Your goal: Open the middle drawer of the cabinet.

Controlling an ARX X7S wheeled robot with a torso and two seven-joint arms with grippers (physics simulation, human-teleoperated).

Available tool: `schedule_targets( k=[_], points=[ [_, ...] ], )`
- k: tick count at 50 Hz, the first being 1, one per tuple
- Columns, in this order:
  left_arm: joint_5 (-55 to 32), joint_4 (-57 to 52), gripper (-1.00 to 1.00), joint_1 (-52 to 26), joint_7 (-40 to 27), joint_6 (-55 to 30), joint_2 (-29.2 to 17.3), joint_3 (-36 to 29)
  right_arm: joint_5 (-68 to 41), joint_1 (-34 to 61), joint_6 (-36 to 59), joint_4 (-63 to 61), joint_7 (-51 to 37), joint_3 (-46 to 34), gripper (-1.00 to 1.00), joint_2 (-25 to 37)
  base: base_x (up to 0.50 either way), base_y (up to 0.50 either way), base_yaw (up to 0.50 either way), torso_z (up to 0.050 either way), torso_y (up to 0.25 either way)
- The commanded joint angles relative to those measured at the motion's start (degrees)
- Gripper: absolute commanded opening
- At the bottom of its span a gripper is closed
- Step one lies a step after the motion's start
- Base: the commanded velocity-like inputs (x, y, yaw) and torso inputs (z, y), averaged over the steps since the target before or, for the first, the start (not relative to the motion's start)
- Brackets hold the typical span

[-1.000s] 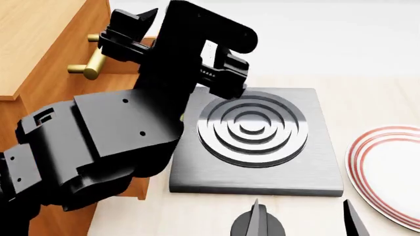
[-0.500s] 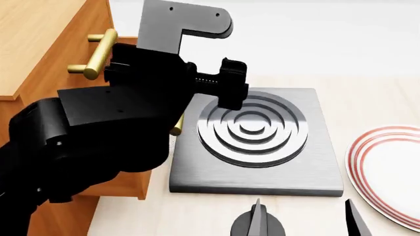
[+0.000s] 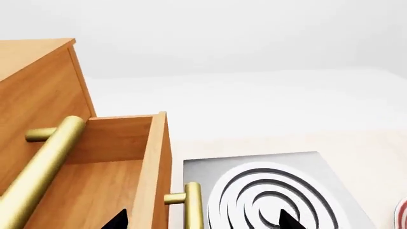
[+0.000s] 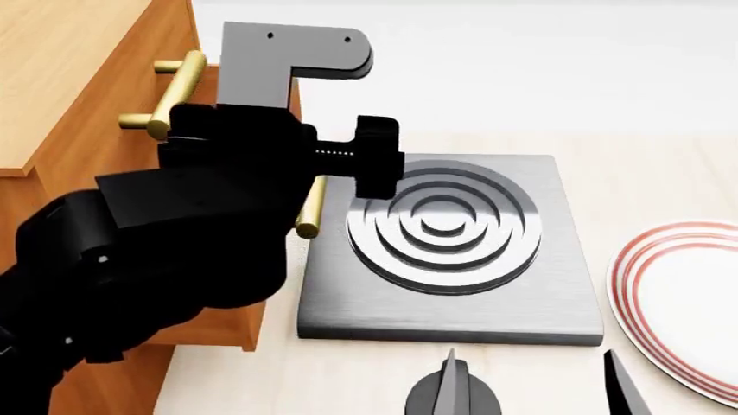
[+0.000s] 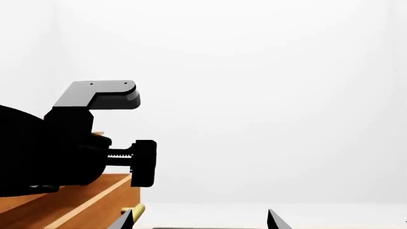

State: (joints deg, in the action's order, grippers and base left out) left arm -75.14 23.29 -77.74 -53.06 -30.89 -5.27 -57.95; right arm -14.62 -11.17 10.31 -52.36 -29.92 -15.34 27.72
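Observation:
The cabinet (image 4: 69, 78) stands at the left of the head view. The middle drawer (image 3: 159, 167) is pulled out, and its inside shows in the left wrist view. Its brass handle (image 3: 192, 205) also shows in the head view (image 4: 309, 212) beside my left arm. My left gripper (image 3: 202, 220) is open, with one fingertip over the drawer and the other over the hotplate, the handle between them and untouched. The top drawer's handle (image 4: 173, 95) sits above. My right gripper (image 4: 537, 389) is open and empty at the near edge, in front of the hotplate.
A grey hotplate (image 4: 461, 233) with ringed coils lies right next to the open drawer's front. A white plate (image 4: 680, 303) with red rings lies at the right. My left arm hides most of the drawer in the head view.
My left arm's wrist has shifted left and turned, uncovering the middle drawer's handle. The drawer stays pulled out about as far. The right gripper has not moved.

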Motion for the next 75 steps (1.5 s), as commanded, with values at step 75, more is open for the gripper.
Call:
schedule_targets(
  k=[75],
  points=[
    [-8.25,9.07,1.00,3.83,-0.60,-3.17,0.47,1.20,-0.38,0.58,-0.54,0.74,-1.51,-1.36,1.00,0.96,0.00,0.00,0.00,0.000,0.000]
  ],
)
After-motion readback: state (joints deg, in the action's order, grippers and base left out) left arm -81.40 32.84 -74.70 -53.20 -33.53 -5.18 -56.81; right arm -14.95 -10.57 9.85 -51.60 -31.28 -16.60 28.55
